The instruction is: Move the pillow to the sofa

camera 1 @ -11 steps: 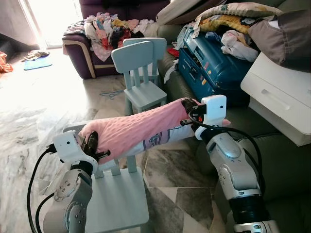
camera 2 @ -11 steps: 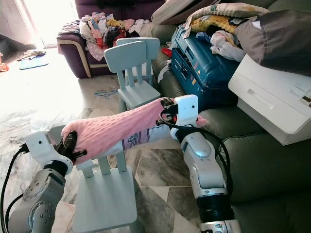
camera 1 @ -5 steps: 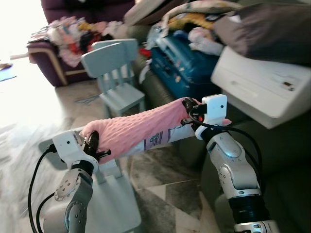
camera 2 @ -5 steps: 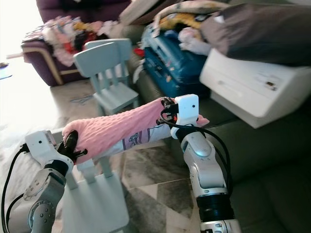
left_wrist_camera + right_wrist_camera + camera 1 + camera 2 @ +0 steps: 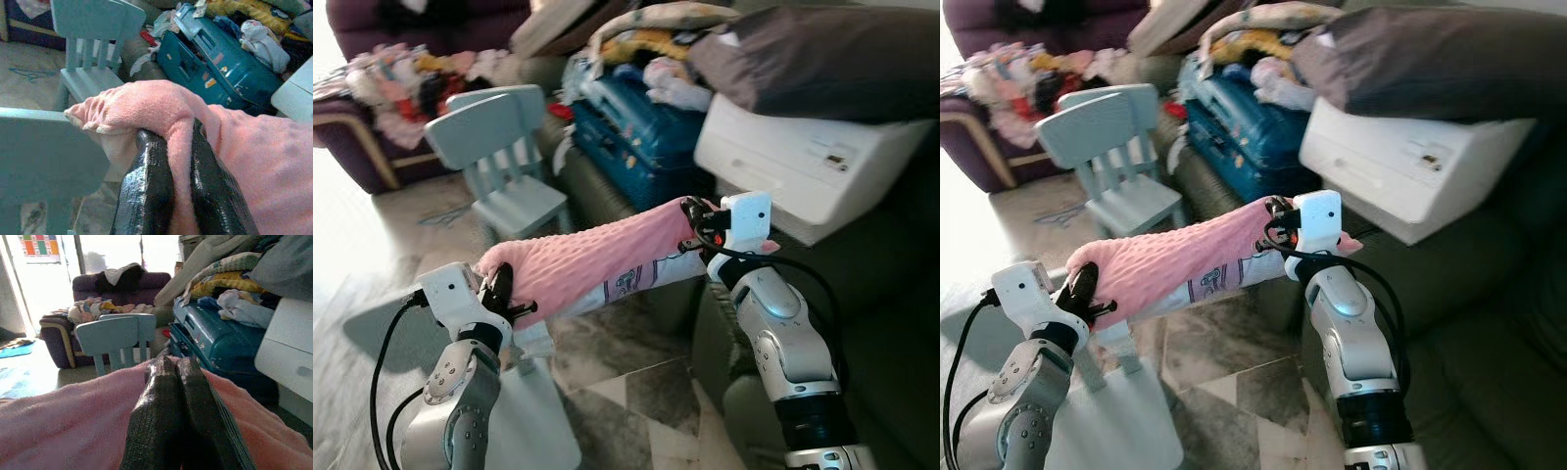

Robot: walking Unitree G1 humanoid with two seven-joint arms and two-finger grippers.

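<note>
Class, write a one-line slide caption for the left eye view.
Both tools, left and right, carry a pink pillow toward the cluttered sofa.

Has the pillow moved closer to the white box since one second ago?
Yes. The pillow, held by the left gripper and right gripper, is nearer the white box on the sofa.

The pink pillow (image 5: 1185, 257) hangs level between both grippers — left gripper (image 5: 1084, 287) clamping one end, right gripper (image 5: 1276, 227) the other — beside the dark sofa (image 5: 1469, 323), above a pale blue chair (image 5: 1107, 411).
</note>
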